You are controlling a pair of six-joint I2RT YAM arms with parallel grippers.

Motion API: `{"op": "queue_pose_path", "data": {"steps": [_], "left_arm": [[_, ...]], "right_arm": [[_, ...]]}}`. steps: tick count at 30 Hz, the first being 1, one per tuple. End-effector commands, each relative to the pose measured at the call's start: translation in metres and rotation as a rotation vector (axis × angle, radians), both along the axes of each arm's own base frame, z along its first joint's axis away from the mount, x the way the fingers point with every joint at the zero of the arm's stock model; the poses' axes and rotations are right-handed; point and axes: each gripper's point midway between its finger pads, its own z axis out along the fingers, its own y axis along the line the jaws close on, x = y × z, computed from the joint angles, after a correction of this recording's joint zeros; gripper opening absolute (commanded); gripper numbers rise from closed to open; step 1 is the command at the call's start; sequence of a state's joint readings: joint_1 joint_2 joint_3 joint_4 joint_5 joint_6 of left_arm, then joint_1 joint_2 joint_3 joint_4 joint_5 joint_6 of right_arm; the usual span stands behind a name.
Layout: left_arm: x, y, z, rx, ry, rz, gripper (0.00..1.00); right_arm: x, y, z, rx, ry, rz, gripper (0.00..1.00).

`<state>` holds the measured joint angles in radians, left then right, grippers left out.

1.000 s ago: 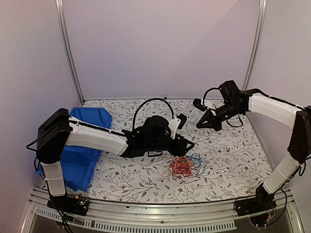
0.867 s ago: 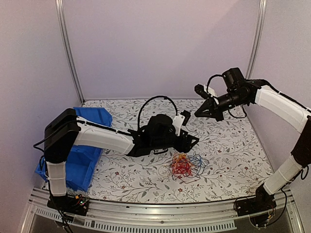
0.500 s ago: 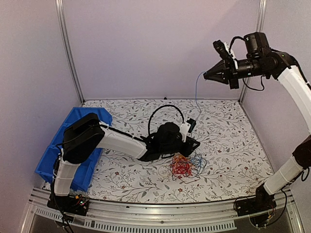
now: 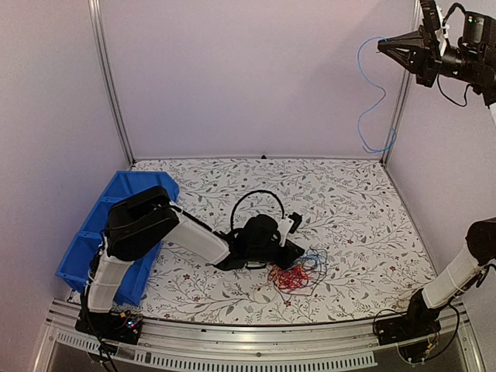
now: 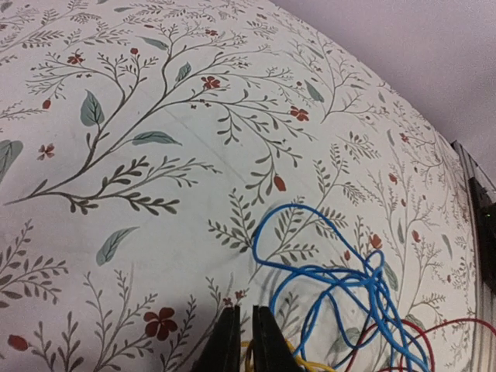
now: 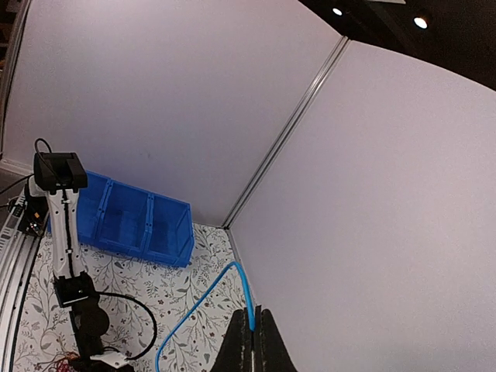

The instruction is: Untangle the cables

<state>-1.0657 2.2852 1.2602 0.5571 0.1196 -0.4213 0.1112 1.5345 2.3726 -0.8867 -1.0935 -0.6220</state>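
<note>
a robot with two arms is working at a table point(image 4: 353, 203) covered in a leafy flower print. the step in hand appears to be drawing one strand clear of the knot. the right gripper point(image 4: 381, 46) is hanging high in the upper right corner, clenched on a blue cable point(image 6: 194, 308) that is dangling in loose curls against the back wall, its lower end free and well above the table. the left gripper point(image 5: 243, 316) is resting low on the table at the back edge of the cables point(image 4: 296, 270), its fingers pressed together; whether a strand is caught between them cannot be told. the cables are lying near the front middle of the table as a small loose clump of red, yellow and blue wire, the blue loops spreading on the right side and the red ones bunching nearer the front. the next move probably calls for laying the blue cable down well apart from the clump, then picking out another strand while the clump is being held down.
</note>
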Motion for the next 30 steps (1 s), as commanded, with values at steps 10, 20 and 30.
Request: {"op": "queue_pose_path", "data": {"steps": [10,20,30], "left_arm": [[-0.003,0.034,0.108,-0.143,-0.116,0.044,0.47],[0.007,0.078,0.2,-0.212,-0.288,0.221,0.61],[0.014,0.048,0.237,-0.154,-0.447,0.127,0.65]], "right_arm": [[0.072,-0.01,-0.109,-0.006,0.271,-0.14,0.0],[0.073,-0.006,-0.193,-0.014,0.439,-0.117,0.0],[0.059,0.003,-0.233,-0.015,0.546,-0.073,0.0]]}}
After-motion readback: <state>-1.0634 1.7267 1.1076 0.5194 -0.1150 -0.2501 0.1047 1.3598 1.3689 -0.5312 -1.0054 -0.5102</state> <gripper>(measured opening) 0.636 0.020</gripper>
